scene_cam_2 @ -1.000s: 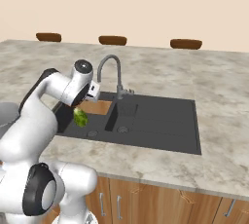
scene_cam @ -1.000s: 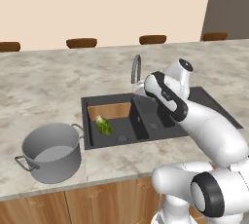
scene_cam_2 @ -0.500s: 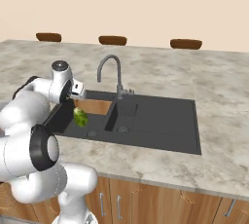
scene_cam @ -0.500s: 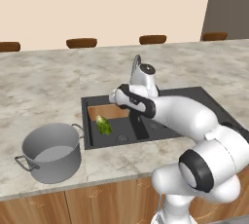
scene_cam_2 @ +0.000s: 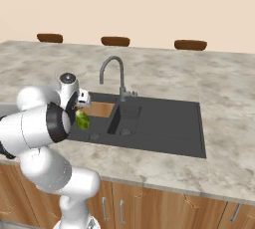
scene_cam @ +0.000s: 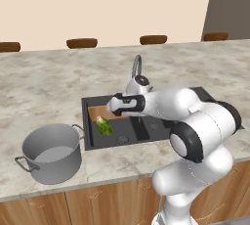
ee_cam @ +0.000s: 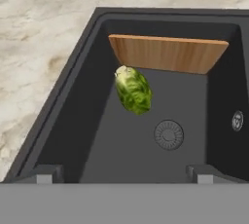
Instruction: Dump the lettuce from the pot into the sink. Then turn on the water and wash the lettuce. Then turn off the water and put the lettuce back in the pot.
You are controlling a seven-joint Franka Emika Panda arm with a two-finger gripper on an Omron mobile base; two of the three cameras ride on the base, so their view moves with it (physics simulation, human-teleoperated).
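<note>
Green lettuce (ee_cam: pixel 133 90) lies in the sink (ee_cam: pixel 73 101) basin; the empty, spread gripper (ee_cam: pixel 121 175) hovers above, poised for pickup toward the pot (scene_cam: pixel 50 153).

In the left base view, the robot arm covers the lower stem of the faucet (scene_cam: pixel 136 67) and most of the right side of the sink (scene_cam: pixel 93 136). The left loop handle of the pot (scene_cam: pixel 51 151) is partly cut by its own body.

In the right base view, the arm covers the left rim of the sink.

In the hand view, the upper right corner of the sink is cut off by the picture's edge. A small round fitting (ee_cam: pixel 237 120) on the basin's right wall is too small to identify.
</note>
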